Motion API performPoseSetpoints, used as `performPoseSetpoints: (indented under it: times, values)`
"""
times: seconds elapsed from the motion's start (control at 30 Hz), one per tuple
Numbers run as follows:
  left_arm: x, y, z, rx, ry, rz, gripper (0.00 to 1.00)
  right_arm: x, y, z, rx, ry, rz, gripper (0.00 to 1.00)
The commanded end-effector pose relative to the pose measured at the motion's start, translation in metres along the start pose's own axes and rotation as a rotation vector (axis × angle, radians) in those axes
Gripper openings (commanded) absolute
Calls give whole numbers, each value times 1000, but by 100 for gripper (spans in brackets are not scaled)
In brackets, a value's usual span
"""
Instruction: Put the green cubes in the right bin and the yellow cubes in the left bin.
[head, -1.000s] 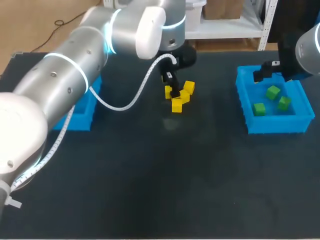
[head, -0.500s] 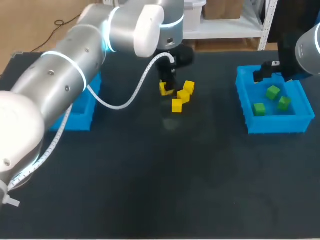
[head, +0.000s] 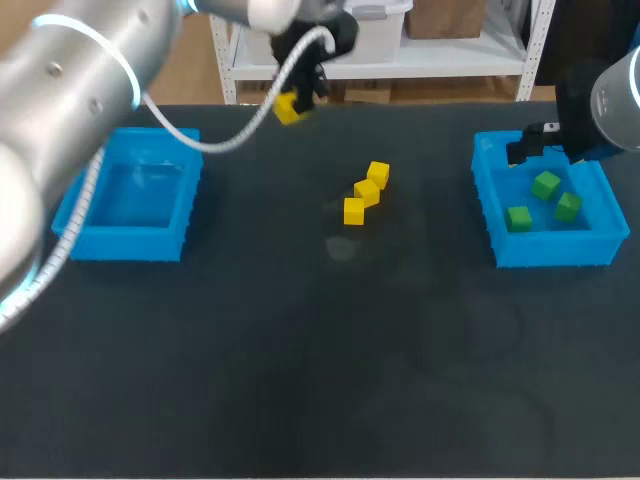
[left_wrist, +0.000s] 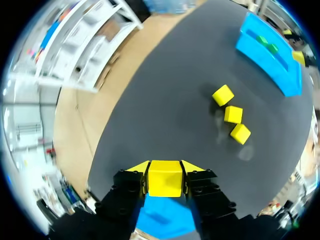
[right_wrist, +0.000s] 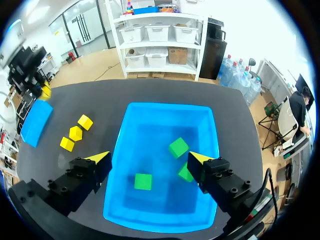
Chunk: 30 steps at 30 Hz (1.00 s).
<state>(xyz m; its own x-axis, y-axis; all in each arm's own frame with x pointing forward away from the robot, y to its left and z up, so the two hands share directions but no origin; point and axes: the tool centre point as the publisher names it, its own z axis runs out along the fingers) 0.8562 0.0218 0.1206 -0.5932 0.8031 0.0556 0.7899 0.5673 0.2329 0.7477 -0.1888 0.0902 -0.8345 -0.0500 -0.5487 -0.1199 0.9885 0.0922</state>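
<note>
Right bin (head: 550, 250): at the table's far right. The three green cubes (head: 518, 218) lie inside it, so by my judgement the green half of the sort is done.
Left bin (head: 120, 245): at the far left. No cube shows in it, and it is where the yellow ones are meant to go.
Loose yellow cubes (head: 367, 192): three in a slanted row at mid-table, between the bins and well apart from both, untouched and waiting to be fetched.
Right gripper (right_wrist: 147, 159): fingers spread wide with nothing between them. It hangs over the right bin, probably parked out of the way.
Right arm (head: 615, 100): comes in from the right and points down at the bin's far end.
Left gripper (left_wrist: 165, 172): clamped on a yellow cube (left_wrist: 165, 178), one finger on each side face, a square hold that suits carrying.
Carried cube's place: lifted off the table near its far edge, beyond the loose row, with the left bin's blue showing under the fingers.
Left arm (head: 80, 60): sweeps in from the left, stretched high and far, wrist pointing down.
</note>
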Motion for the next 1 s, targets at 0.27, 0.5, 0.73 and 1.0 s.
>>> performPoseSetpoints:
  times: [0.27,0.5,0.73,1.0]
  values:
    - [171,5,-2,-118,-108,-414,0,1,0,0,3,-5,1,100]
    - [215,-1,21,-84,-82,-559,0,1,0,0,3,-5,1,100]
    - [250,-2,27,-106,-92,-717,0,1,0,0,3,-5,1,100]
    - [251,-5,43,-69,-76,-751,100,1,0,0,3,-5,1,100]
